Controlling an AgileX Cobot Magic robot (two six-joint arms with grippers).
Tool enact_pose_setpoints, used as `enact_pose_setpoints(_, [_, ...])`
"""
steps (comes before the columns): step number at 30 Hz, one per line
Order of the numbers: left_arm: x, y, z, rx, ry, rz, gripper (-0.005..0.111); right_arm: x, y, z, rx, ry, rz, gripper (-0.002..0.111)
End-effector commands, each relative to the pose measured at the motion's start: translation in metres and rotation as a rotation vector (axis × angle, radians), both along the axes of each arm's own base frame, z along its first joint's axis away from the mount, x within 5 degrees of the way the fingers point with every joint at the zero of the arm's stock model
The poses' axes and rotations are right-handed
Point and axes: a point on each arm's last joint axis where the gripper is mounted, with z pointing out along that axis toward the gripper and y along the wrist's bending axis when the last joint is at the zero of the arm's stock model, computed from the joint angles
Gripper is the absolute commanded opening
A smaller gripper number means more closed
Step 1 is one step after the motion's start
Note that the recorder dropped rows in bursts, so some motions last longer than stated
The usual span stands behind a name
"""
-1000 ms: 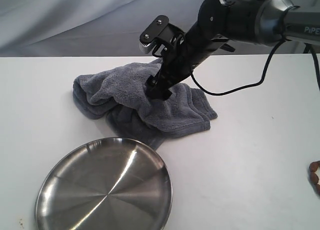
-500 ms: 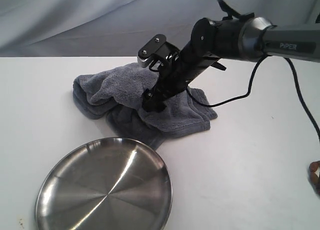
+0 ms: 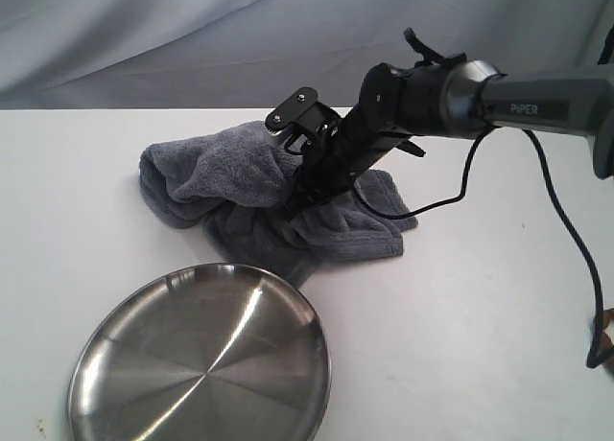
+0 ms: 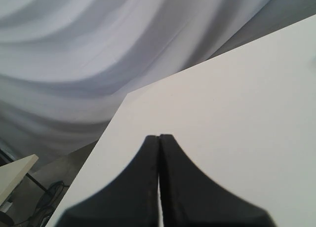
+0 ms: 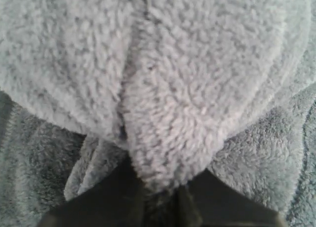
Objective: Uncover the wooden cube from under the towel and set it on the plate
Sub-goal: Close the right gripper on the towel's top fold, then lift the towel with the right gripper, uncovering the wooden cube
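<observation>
The grey-blue plush towel (image 3: 240, 177) lies bunched in the middle of the white table. My right gripper (image 3: 293, 209) reaches down into it from the right and is shut on a fold of the towel (image 5: 163, 123), which fills the right wrist view. The wooden cube is hidden under the cloth. The shiny steel plate (image 3: 197, 359) sits at the front left, holding nothing. My left gripper (image 4: 159, 136) is shut on nothing, pointing over bare table; it does not show in the exterior view.
A black cable (image 3: 451, 187) hangs from the right arm over the table. The table's corner and edge (image 4: 123, 96) lie in front of the left gripper, with grey drapery (image 4: 98, 39) behind. A small brown object (image 3: 604, 334) sits at the right edge.
My right gripper has sunk lower and slightly left into the towel, and the arm has dropped and leaned further over the table. The towel has been pressed and bunched around the fingers.
</observation>
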Motion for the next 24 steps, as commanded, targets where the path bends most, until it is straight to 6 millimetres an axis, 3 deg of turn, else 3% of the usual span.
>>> enact_pose_setpoints(1, [0.0, 0.0, -0.001, -0.009, -0.009, 0.0, 0.001, -0.004, -0.002, 0.014, 0.0, 0.019, 0.026, 0.0])
enact_pose_setpoints(5, [0.0, 0.0, -0.001, -0.009, -0.009, 0.0, 0.001, -0.008, -0.003, 0.045, 0.026, -0.027, 0.03, 0.0])
enact_pose_setpoints(9, [0.0, 0.0, -0.001, -0.009, -0.009, 0.0, 0.001, -0.013, -0.007, 0.112, 0.129, -0.211, 0.011, 0.0])
enact_pose_setpoints(15, [0.0, 0.0, -0.001, -0.009, -0.009, 0.0, 0.001, -0.024, -0.013, 0.176, 0.29, -0.391, -0.051, 0.0])
enact_pose_setpoints(24, [0.0, 0.0, -0.001, -0.009, -0.009, 0.0, 0.001, -0.045, -0.027, 0.241, 0.411, -0.561, -0.098, 0.0])
